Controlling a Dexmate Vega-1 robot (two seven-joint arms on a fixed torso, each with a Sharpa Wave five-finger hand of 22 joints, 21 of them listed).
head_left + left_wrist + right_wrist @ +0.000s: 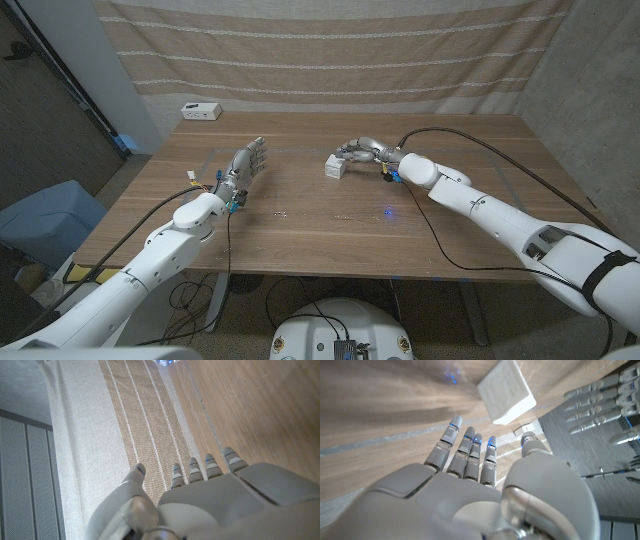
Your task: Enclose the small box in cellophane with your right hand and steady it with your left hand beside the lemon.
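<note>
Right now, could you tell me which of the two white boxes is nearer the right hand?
The small box mid-table, just beyond the right hand; the other white box sits at the far edge.

Nothing readable here tbh. The small white box (335, 167) looks blank on every face I can see, and the white device (201, 111) at the table's far edge is too small to make out any markings.

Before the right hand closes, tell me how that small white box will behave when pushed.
The small white box looks light, so it probably slides easily on the smooth wooden table. Its flat faces suggest it won't roll. The right hand sits just beside it, fingers apart.
</note>
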